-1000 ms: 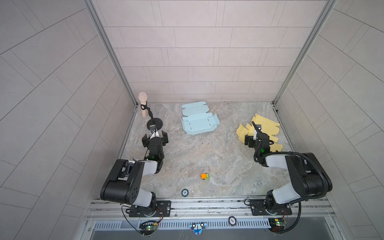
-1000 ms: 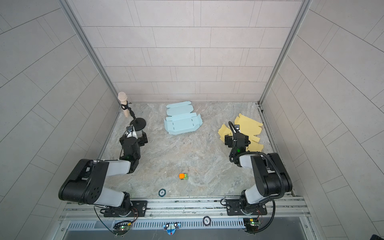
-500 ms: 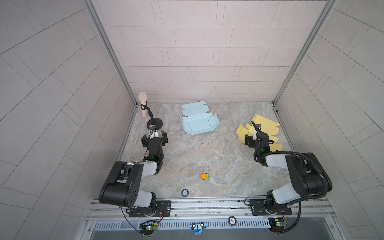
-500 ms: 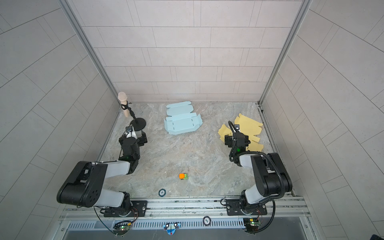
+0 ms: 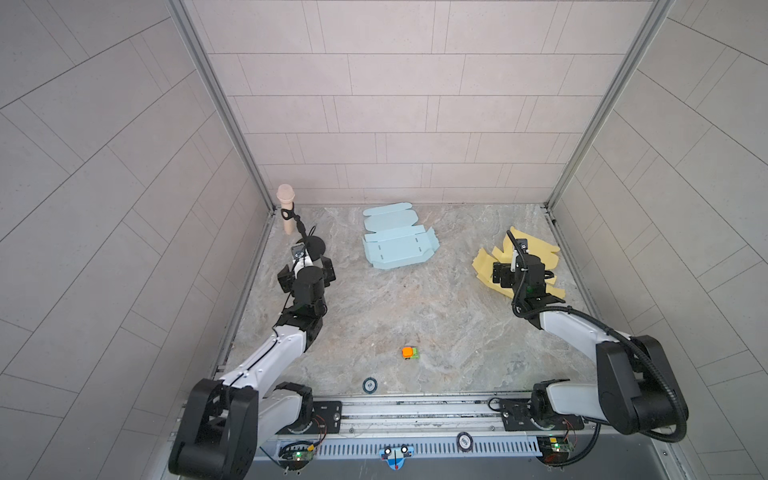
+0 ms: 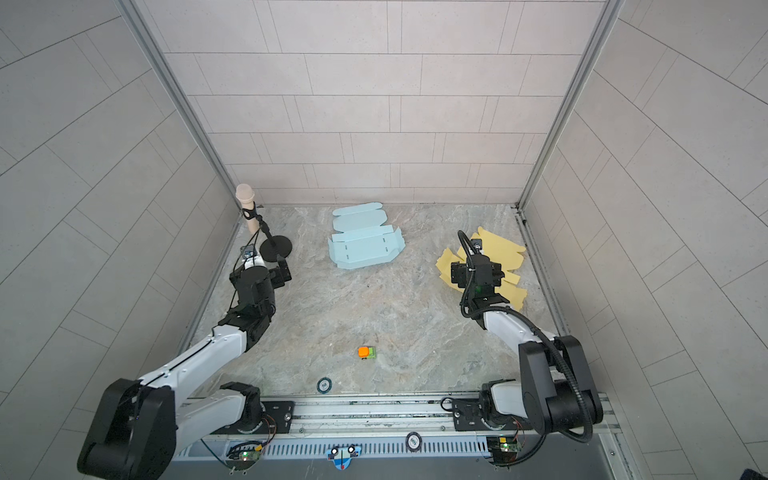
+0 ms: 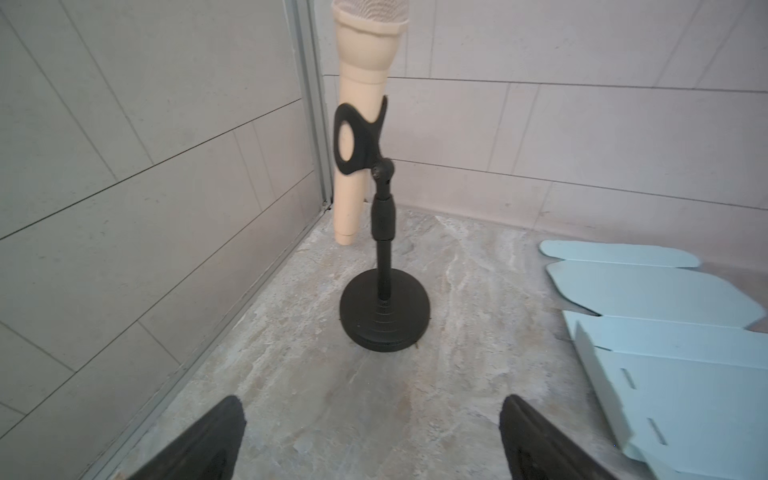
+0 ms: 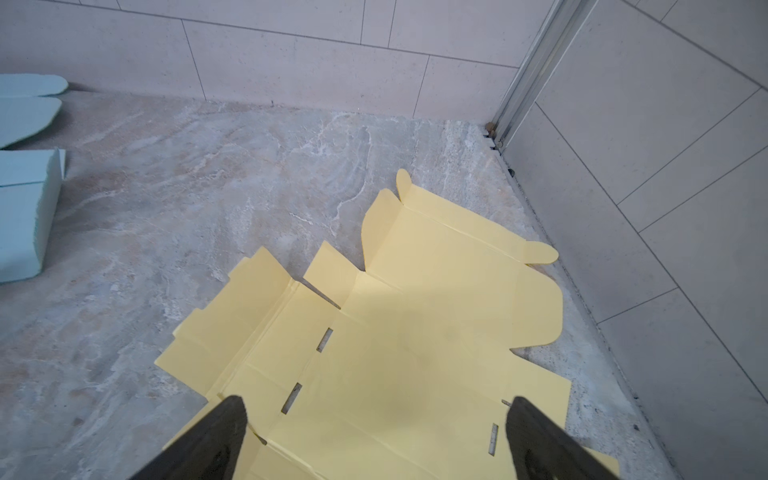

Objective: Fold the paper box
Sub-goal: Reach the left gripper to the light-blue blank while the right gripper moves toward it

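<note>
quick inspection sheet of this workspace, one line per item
surface: marbled tabletop, no spills seen
job's things: yellow box sheet lying flat at the right; blue box sheet near the back wall, mostly flat, a side flap raised
clutter: microphone in a black stand at the back left corner; small orange and green toy; round disc at the front edge
grippers: left pincer open, empty, facing the stand; right pincer open, empty, over the yellow sheet
cables: black cable along the right arm, clear of the sheets
surroundings: tiled walls on three sides; metal rail in front
</note>
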You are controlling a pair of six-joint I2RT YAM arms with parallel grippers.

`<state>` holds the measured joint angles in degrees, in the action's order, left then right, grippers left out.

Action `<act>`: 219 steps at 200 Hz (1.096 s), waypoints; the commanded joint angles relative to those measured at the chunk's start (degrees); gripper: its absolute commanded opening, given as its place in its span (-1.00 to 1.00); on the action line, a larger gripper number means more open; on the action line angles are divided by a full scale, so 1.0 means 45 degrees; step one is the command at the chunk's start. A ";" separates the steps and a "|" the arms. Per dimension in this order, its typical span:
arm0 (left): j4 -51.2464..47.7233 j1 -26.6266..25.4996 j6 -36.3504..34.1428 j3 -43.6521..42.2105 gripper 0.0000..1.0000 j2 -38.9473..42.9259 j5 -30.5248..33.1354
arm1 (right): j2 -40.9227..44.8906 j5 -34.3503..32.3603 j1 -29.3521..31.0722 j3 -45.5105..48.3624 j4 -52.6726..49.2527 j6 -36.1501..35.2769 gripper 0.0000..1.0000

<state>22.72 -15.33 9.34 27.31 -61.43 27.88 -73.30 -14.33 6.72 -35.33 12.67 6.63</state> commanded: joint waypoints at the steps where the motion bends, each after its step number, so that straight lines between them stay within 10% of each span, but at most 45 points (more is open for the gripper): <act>1: -0.2234 -0.1399 0.1030 0.0426 1.00 0.0588 -0.0052 | 0.0719 -0.1076 0.0179 -0.1171 -0.3755 0.1740 0.99; 73: -0.7008 -0.3838 0.4372 0.4173 1.00 -0.0953 -0.2348 | 0.1508 0.0629 0.2829 -0.2777 -0.8254 0.4421 0.99; 161: -0.9424 -0.3878 0.2869 1.1768 1.00 -0.8894 -0.7983 | 0.0286 0.2221 0.4736 -0.3465 -0.8761 0.5601 1.00; 219: -1.1174 -0.3751 0.2533 1.6040 1.00 -1.2932 -0.8130 | -0.0170 0.3506 0.4822 -0.3745 -0.8401 0.5104 1.00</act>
<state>-21.41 -32.62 22.41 92.84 -115.24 -7.31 -73.38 -1.58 27.99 -50.72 -25.39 30.00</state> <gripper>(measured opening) 0.998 0.993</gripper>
